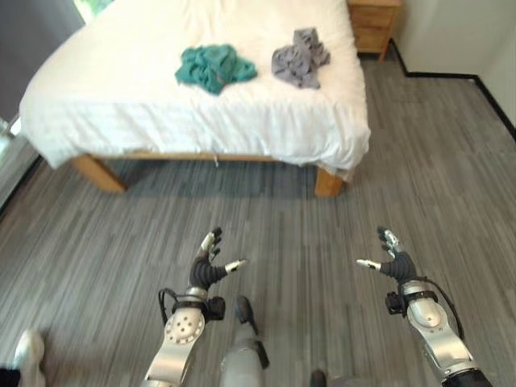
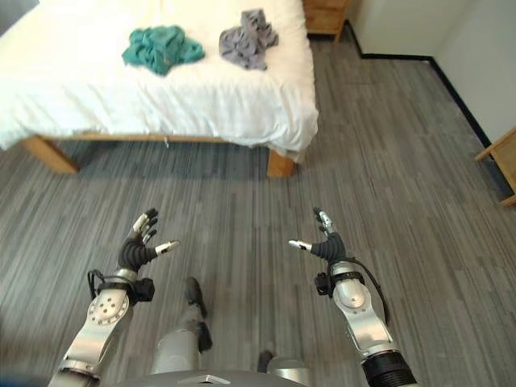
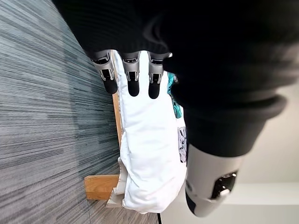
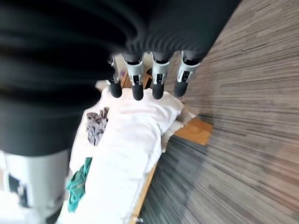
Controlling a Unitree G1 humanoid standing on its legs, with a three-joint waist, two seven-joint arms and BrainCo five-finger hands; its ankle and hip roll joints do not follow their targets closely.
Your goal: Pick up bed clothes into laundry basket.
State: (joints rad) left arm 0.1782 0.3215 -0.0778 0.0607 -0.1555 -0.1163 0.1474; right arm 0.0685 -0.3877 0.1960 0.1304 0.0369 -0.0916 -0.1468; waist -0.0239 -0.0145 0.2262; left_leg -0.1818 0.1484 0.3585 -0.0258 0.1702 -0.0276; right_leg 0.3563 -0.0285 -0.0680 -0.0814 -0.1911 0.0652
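Landmark: bed [image 1: 121, 121], white cover, wooden legs, standing on grey plank floor [image 1: 419, 161].
Teal garment: crumpled heap [image 1: 214, 66] on the bed top, toward the near edge, roughly mid-width.
Grey garment: second heap [image 1: 299, 57] on the bed top, just beside the teal one on its right, apart from it, nearer the bed's right edge.
Nightstand: wooden [image 1: 373, 26], at the bed's far right corner.
Laundry basket: none spotted from here (needs locating before any carry).
Left hand: [image 1: 211, 264] well short of the bed, above the floor, fingers straight and spread, thumb apart, nothing held.
Right hand: [image 1: 390, 260] level with the left, equally short of the bed, fingers relaxed and apart, empty.
Step in hand: approach to the bed, by judgement; task barely begun, both garments lying untouched.
Doing it well: close squarely on the bed's near edge first, out of reach as things stand; take one heap per hand (teal left, grey right); come down from above, gather the bulk of the cloth rather than a loose corner, and avoid snagging the white cover underneath.
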